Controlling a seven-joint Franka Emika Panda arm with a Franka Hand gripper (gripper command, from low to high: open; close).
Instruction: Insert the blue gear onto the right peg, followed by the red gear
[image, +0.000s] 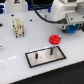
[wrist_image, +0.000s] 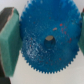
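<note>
In the wrist view the blue gear (wrist_image: 47, 30) fills the frame between my two teal finger pads (wrist_image: 9, 37). My gripper (wrist_image: 46, 41) is shut on its toothed rim, one pad on each side. In the exterior view the gripper (image: 69, 27) is low over the white table at the exterior view's right, and the blue gear is visible between its fingers. The red gear (image: 54, 39) lies flat on the table between the gripper and the plate (image: 33, 60). The right peg (image: 50, 50), tall and dark, stands bare on the plate. The shorter pin (image: 37, 54) stands beside it.
A beige blocky fixture (image: 19, 27) stands on the table at the exterior view's left. Black cables (image: 37, 12) hang across the back. A small dark object (image: 1, 48) sits at the left edge.
</note>
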